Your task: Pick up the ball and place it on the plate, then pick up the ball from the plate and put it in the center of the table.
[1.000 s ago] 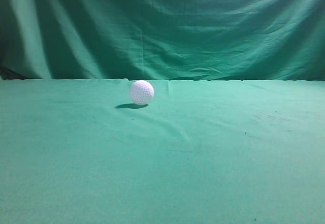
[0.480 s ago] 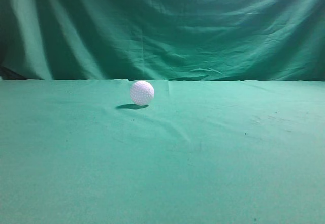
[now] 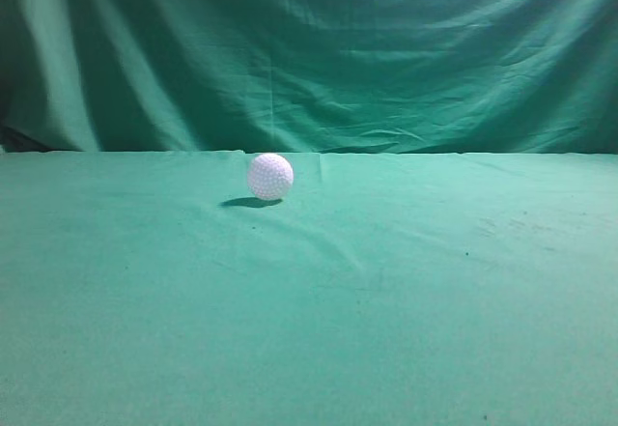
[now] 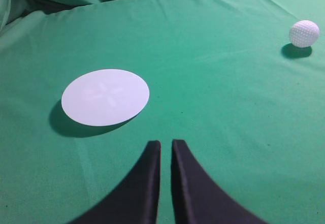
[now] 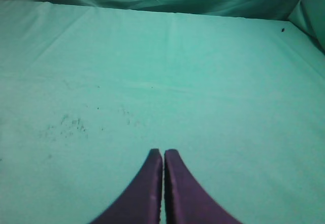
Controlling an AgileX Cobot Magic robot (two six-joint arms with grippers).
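The white dimpled ball [image 3: 269, 176] rests on the green table [image 3: 386, 300], left of centre and towards the back in the exterior view. In the left wrist view the ball [image 4: 304, 33] lies at the far right, and a flat white round plate [image 4: 105, 96] lies on the cloth ahead and to the left of my left gripper [image 4: 166, 144]. The left gripper's black fingers are nearly together and hold nothing. My right gripper [image 5: 163, 153] is shut and empty above bare cloth. Neither gripper shows in the exterior view.
A darker green cloth backdrop [image 3: 309, 49] hangs behind the table's back edge. Small dark specks [image 5: 66, 122] mark the cloth left of the right gripper. The plate is out of view in the exterior view.
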